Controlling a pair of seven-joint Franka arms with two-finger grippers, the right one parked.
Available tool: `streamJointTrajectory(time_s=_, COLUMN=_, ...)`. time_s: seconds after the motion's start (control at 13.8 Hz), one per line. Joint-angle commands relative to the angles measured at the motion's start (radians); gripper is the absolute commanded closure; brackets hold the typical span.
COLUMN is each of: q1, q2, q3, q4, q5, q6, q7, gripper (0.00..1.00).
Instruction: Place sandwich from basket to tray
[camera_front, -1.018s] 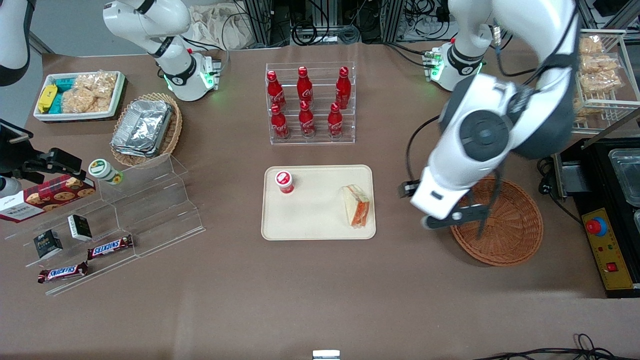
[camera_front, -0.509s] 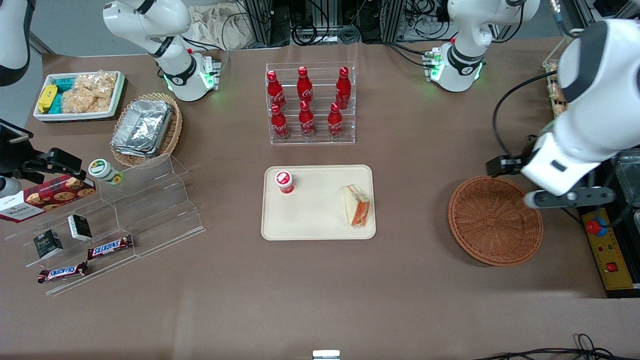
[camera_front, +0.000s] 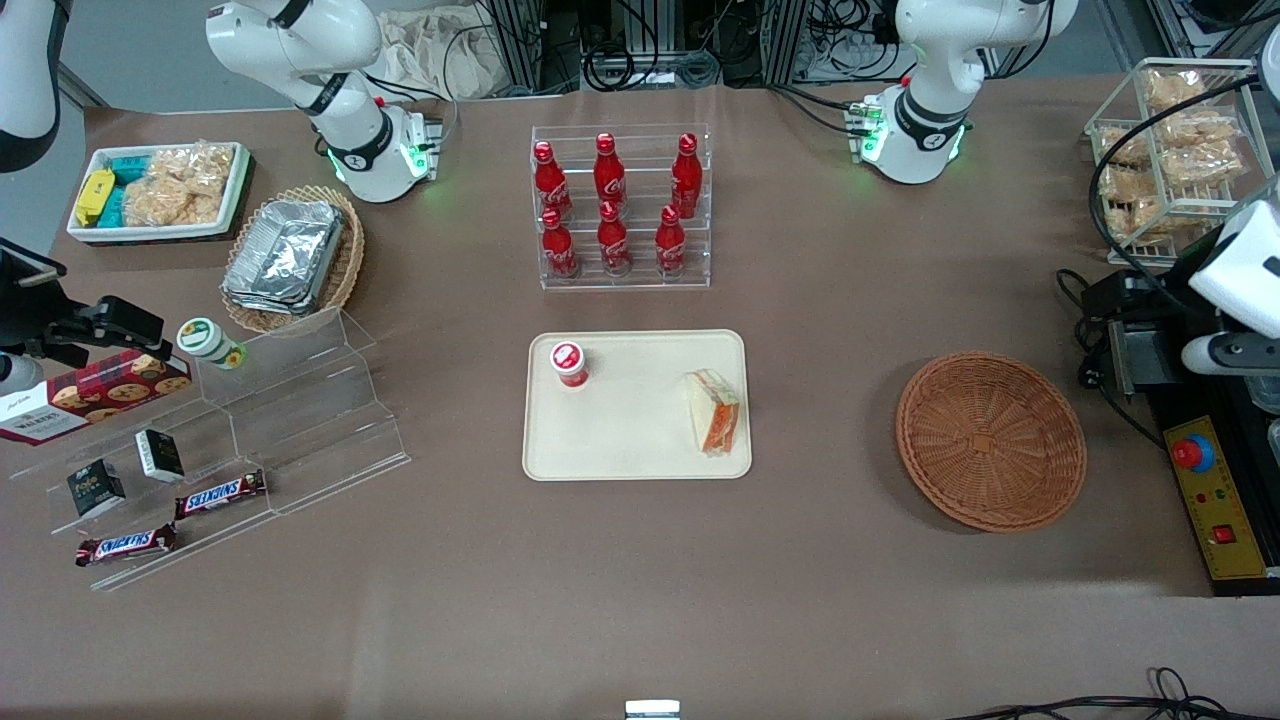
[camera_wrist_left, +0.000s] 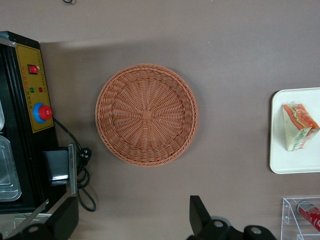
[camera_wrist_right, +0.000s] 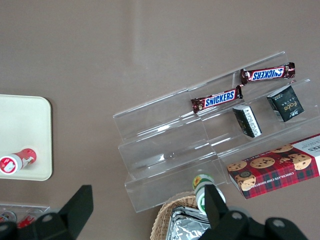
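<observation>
The sandwich (camera_front: 715, 425), a wrapped wedge with an orange-red filling edge, lies on the beige tray (camera_front: 620, 440) at the tray's edge nearest the basket. It also shows in the left wrist view (camera_wrist_left: 299, 126) on the tray (camera_wrist_left: 280, 160). The round reddish-brown wicker basket (camera_front: 990, 440) is empty, as the left wrist view (camera_wrist_left: 146, 114) also shows. My left gripper (camera_front: 1215, 355) hangs high above the black control box, off the basket toward the working arm's end of the table. In the wrist view the gripper (camera_wrist_left: 132, 212) is open and holds nothing.
A red-lidded cup (camera_front: 568, 363) stands on the tray. A rack of red bottles (camera_front: 620, 210) stands farther from the camera than the tray. A black control box with a red button (camera_front: 1215, 490) lies beside the basket. A wire rack of snack bags (camera_front: 1180, 150) stands above it.
My left arm has swung from over the basket out toward the working arm's end of the table. The sandwich has stayed still on the tray.
</observation>
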Motion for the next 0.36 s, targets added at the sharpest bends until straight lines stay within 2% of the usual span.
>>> streamJointTrajectory(time_s=0.0, q1=0.026, q2=-0.054, q3=-0.012, q4=-0.035, q5=0.01, q6=-0.012, q7=0.041, gripper=0.0)
streamJointTrajectory(time_s=0.29, q1=0.028, q2=-0.065, q3=-0.012, q4=-0.033, q5=0.01, q6=-0.026, q7=0.063, gripper=0.0)
